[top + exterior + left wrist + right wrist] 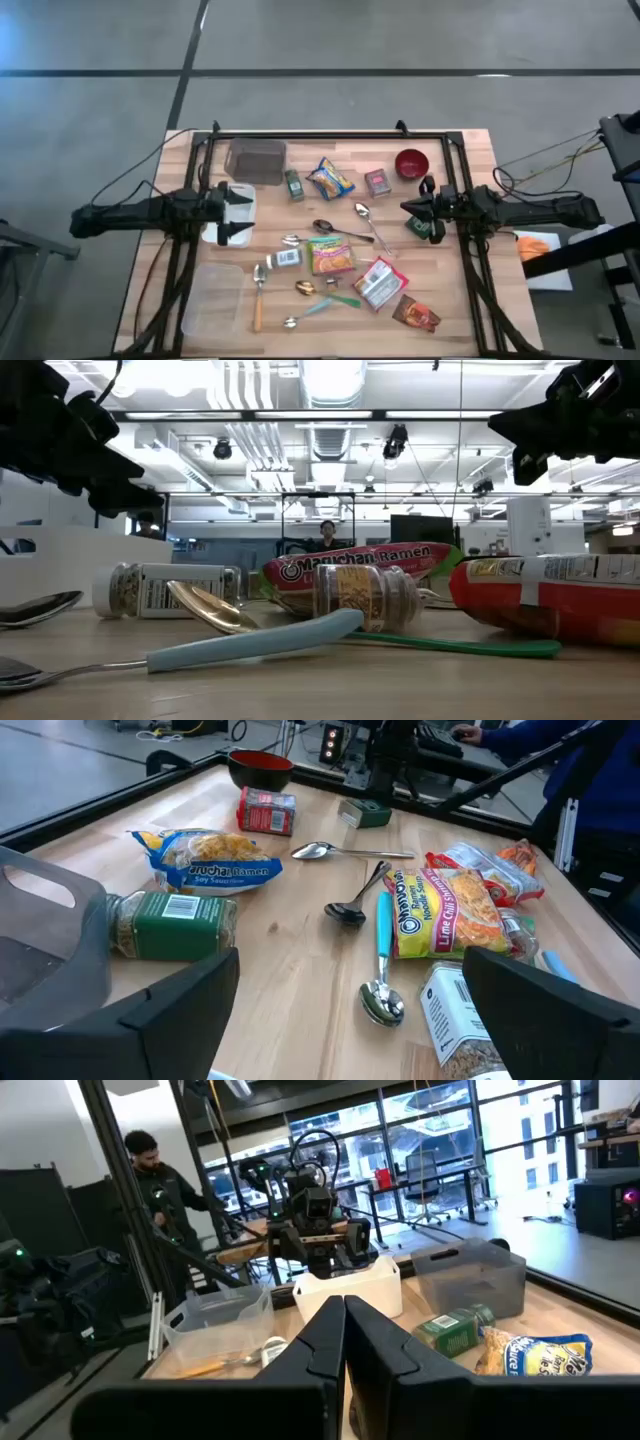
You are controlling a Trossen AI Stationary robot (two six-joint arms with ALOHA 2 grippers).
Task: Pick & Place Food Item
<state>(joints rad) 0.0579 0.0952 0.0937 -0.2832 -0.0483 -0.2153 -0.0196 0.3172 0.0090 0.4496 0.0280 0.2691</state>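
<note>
Left gripper (232,215) hovers spread wide over the white bin (238,196), nothing grasped; right gripper (412,210) waits clenched, empty, by scattered food packets.

Two matte-black arms (150,215), each ending in a two-fingered claw (350,995).

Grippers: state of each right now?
Left gripper: open, holding nothing, above the white bin.
Right gripper: shut, empty, over the table's right side.

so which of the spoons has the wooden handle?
The wooden-handled spoon lying beside the clear container near the front left. The others are all metal or have teal or green plastic handles.
</note>
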